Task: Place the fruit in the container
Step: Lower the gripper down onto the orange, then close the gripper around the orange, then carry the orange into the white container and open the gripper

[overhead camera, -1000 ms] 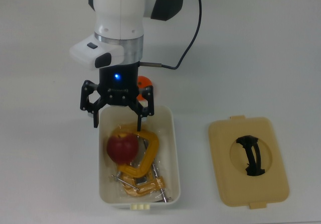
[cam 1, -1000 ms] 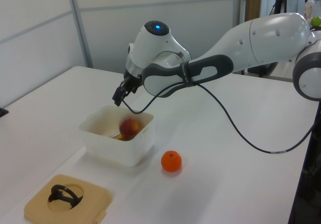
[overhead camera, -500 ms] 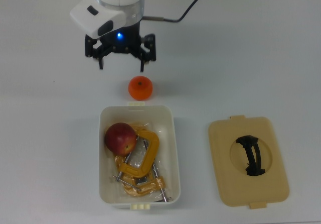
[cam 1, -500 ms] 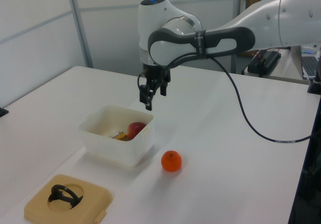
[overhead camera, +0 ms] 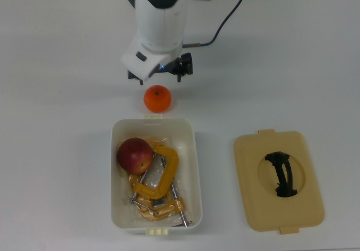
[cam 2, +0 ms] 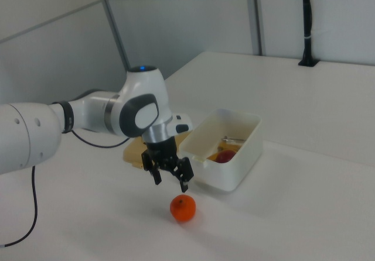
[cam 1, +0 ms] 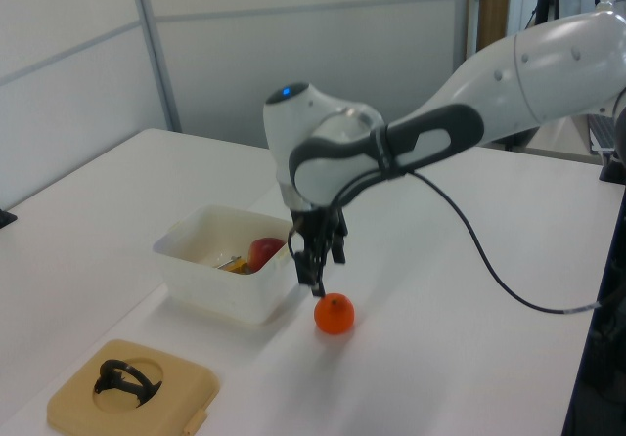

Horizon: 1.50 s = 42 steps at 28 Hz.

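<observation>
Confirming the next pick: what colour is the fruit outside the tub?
Bright orange, clearest in the top view, just beyond the tub's short end.

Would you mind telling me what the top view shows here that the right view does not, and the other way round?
Only the top view shows the flat tan lid with a black handle whole, and the yellow metal clamps lying beside the dark red apple. Only the right view shows the open end effector from the side, raised above the bright orange fruit and not touching it. Both show the white rectangular plastic tub holding the apple, with the orange on the table outside it.
</observation>
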{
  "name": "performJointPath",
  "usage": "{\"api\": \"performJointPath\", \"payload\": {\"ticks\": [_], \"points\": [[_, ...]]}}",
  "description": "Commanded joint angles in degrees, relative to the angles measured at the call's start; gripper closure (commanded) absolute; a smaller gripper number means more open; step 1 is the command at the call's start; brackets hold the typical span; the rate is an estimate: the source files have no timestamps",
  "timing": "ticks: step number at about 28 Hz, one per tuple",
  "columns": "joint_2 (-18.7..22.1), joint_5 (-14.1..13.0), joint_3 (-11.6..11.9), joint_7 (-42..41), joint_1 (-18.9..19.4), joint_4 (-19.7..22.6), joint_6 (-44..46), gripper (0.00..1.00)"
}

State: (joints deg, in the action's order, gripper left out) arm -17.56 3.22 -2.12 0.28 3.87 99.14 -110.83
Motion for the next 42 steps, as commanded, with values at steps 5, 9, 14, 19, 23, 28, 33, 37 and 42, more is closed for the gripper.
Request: {"api": "performJointPath", "payload": {"ticks": [5,9,14,19,23,28,33,37,42], "points": [[-3.17,3.01,-0.52,-0.72,-0.09,2.90,-4.56,0.00],[-4.50,3.55,-0.43,0.69,-0.09,2.90,-6.94,0.00],[-5.47,6.62,-0.43,2.62,-0.27,2.99,-7.21,0.00],[-6.35,7.59,-0.43,4.47,-0.27,2.64,-7.21,0.28],[-6.17,7.68,-0.25,4.47,-0.27,2.46,-7.03,0.64],[-5.56,8.12,-0.16,4.47,-0.27,1.23,-6.68,0.81],[-1.52,7.77,-0.08,4.65,-0.36,-0.17,-6.51,0.81],[0.51,7.77,0.01,4.56,-0.36,-4.21,-6.42,0.81],[0.25,8.30,0.01,4.47,-0.36,-10.45,-6.94,0.81]]}}
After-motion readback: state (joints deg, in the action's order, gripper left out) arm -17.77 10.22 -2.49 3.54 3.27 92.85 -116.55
